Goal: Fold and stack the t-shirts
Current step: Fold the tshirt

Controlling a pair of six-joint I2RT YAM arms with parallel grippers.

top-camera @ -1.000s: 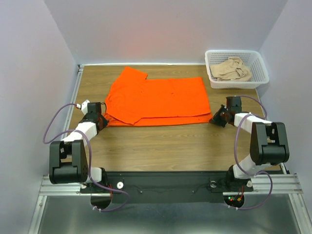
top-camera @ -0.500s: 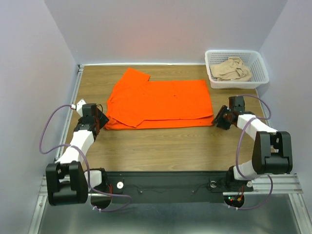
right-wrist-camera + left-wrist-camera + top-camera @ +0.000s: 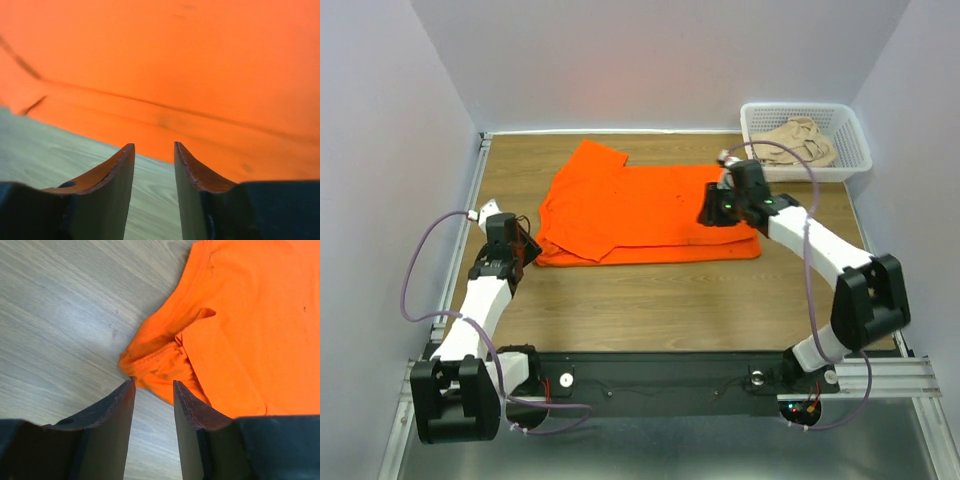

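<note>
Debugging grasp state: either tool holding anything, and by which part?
Nothing held: left tool is open, just short of a bunched corner of the orange t-shirt; right tool is open over it, empty.

Light was bright and even, shadows soft. The shirt [image 3: 650, 205] cast a faint orange glow on the back wall [image 3: 620, 100]. My right wrist view was blurred; my left was sharp

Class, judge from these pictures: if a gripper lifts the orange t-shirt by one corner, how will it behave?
Probably floppy: the orange t-shirt lies flat in folded layers and its corner is bunched and wrinkled, so it should drape. Likely light, being thin cloth. If pushed, it may crumple rather than slide whole.
</note>
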